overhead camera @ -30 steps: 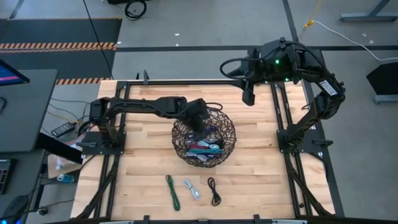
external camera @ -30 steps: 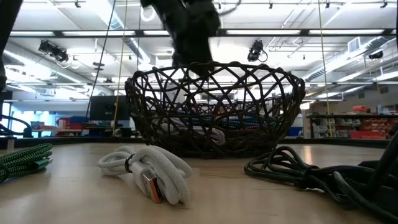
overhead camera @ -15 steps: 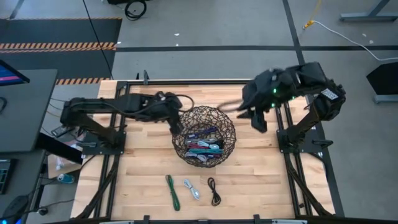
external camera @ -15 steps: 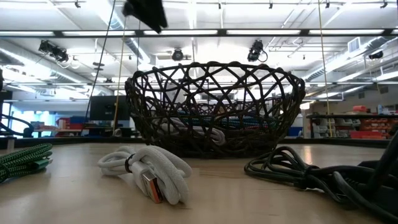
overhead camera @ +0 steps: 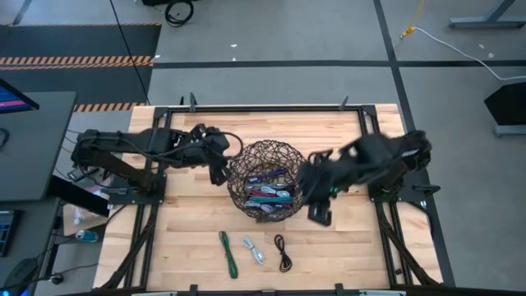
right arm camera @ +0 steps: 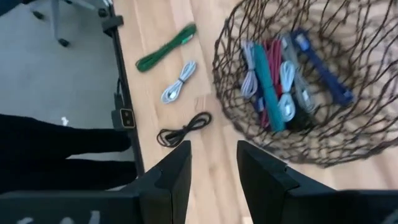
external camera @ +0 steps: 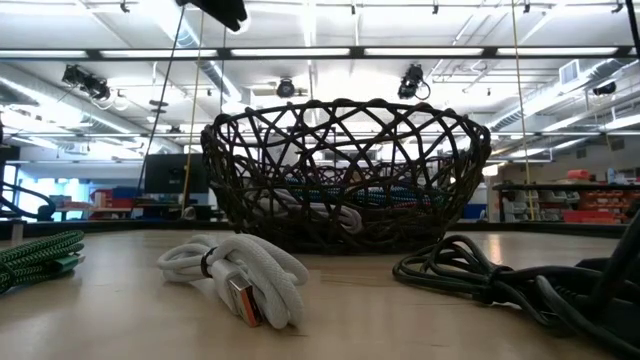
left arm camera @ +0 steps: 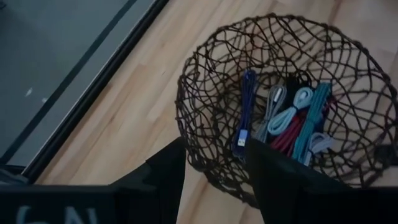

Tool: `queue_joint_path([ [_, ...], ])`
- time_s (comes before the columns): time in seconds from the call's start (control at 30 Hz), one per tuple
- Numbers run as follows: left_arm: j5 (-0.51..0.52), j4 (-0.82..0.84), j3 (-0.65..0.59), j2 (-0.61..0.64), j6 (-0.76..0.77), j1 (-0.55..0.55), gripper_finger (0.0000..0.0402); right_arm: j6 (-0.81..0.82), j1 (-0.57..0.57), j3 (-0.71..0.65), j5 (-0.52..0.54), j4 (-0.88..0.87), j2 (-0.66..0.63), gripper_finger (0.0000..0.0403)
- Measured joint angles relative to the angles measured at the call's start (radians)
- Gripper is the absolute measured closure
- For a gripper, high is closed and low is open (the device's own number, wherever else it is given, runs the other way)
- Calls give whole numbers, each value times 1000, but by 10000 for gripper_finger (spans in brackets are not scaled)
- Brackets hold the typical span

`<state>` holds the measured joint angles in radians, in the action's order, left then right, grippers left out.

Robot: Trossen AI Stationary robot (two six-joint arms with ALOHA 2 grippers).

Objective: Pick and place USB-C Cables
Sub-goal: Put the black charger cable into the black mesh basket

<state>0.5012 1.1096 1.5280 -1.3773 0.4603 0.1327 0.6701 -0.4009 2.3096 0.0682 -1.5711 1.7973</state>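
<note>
Lying partly hidden inside the wire basket [overhead camera: 270,180]: a heap of USB-C Cables [left arm camera: 292,121], purple, silvery, magenta and teal strands overlapping so no exact count can be made. Seen through the mesh in the low view only as faint stripes. Blurred in the high view: the right gripper [overhead camera: 319,210], just off the basket's right rim above bare wood, fingers [right arm camera: 177,171] spread with nothing between them. Cut off at the top edge of the low view: a dark piece of one arm, too little to tell which. Resting outside the basket, toward the table's near edge: the green cable [overhead camera: 228,252], the white cable [overhead camera: 253,250] and the black cable [overhead camera: 283,252], side by side but apart, each folded.

Compared with a second ago: left gripper [overhead camera: 220,171] gone from over the basket's middle to just beside its left rim, jaws spread and empty; right gripper down from the far table corner to the basket's right side. Basket and the three loose cables unmoved.

Open wood on both sides of the basket and behind it; a narrower strip between the loose cables and the near table [overhead camera: 345,247] edge.
</note>
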Motion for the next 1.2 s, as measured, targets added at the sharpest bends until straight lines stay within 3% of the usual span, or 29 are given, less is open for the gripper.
queue_joint_path([
  [0.57, 0, 28, 0, -1, 31, 109, 230, 610, -275, 0, 221, 0, 263, 268],
  [0.77, -4, 15, 0, -1, 77, 164, 230, 820, -315, 0, 167, 10, 398, 268],
  [0.9, -7, 1, 0, -1, 92, 192, 230, 853, -321, 0, 87, 110, 469, 268],
  [1.03, -8, 0, 0, -1, 127, 223, 230, 827, -320, 0, 100, 246, 510, 268],
  [1.2, -8, 1, 0, -1, 130, 250, 230, 908, -313, -1, 144, 201, 535, 268],
])
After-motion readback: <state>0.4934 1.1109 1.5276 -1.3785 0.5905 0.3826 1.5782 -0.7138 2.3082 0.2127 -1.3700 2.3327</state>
